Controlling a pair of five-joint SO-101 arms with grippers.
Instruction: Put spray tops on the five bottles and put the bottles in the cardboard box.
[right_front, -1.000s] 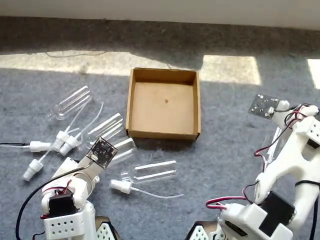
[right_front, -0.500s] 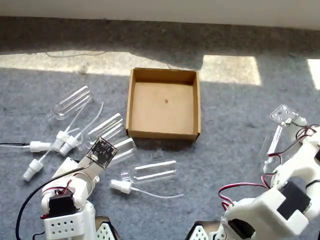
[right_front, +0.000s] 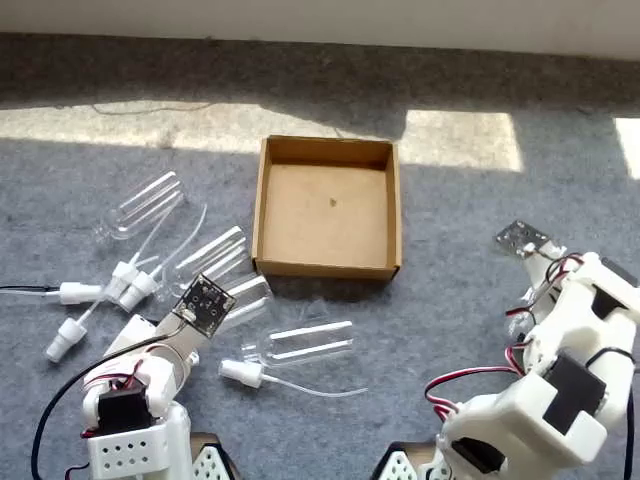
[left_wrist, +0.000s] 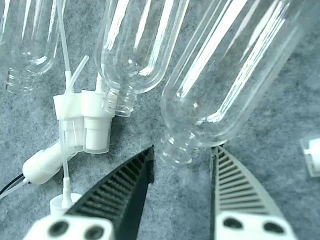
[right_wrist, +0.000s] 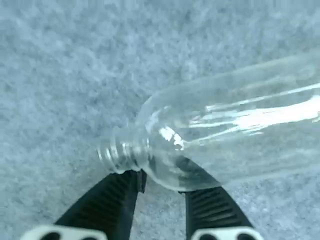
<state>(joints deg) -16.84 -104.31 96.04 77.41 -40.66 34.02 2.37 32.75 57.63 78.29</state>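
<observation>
Between the two fingers of my open left gripper lies the neck of a clear bottle on the carpet. Two more bottles lie beside it, with white spray tops at their necks. My right gripper is shut on the shoulder of another clear bottle, whose threaded neck is bare. From above, the cardboard box stands mid-carpet with nothing in it. The left arm sits over the bottles at the left and the right arm at the far right. A further bottle lies below the box.
Several loose spray tops with long thin tubes lie at the far left, and one lies below the lone bottle. A black cable runs in from the left edge. Grey carpet lies bare between the box and the right arm.
The right arm's wrist swung out to the right, then back left and lower. The left arm, the box and the loose bottles kept still.
</observation>
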